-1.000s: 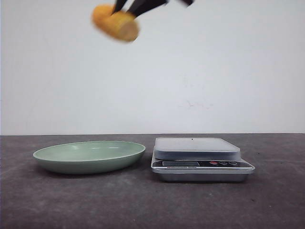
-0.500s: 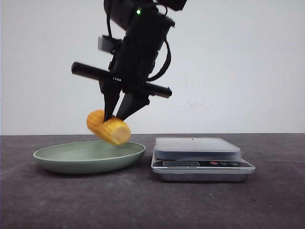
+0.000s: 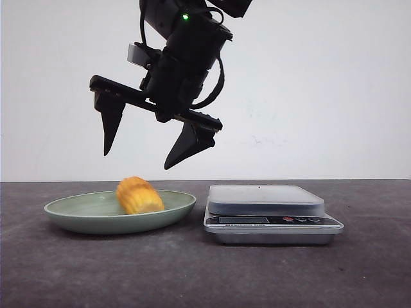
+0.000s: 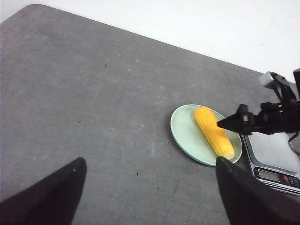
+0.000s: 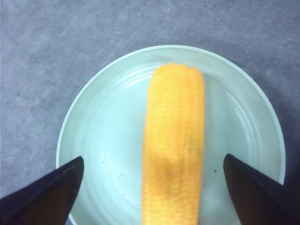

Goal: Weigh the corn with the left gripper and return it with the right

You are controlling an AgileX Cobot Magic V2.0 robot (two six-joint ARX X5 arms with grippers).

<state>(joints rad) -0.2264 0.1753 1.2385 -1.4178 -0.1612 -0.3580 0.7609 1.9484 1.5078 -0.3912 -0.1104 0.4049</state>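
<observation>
The corn [image 3: 139, 195] lies on the green plate [image 3: 77, 208], lengthwise between the plate's rims in the right wrist view [image 5: 173, 145]. My right gripper [image 3: 137, 160] hangs open a short way above it, fingers spread wide on either side and touching nothing. From its own camera, the right gripper [image 5: 153, 159] straddles the cob over the plate [image 5: 103, 122]. My left gripper [image 4: 150, 161] is open and empty over bare table, well away from the plate [image 4: 185, 133] and corn [image 4: 213, 132]. It is out of the front view.
A silver kitchen scale [image 3: 266, 199] with a pale platform stands just right of the plate, also seen in the left wrist view [image 4: 274, 152]. The table is dark grey, with a white wall behind.
The right gripper came down from high up with the corn, opened, and let it go. The corn now rests on the plate and the fingers stand apart above it.
</observation>
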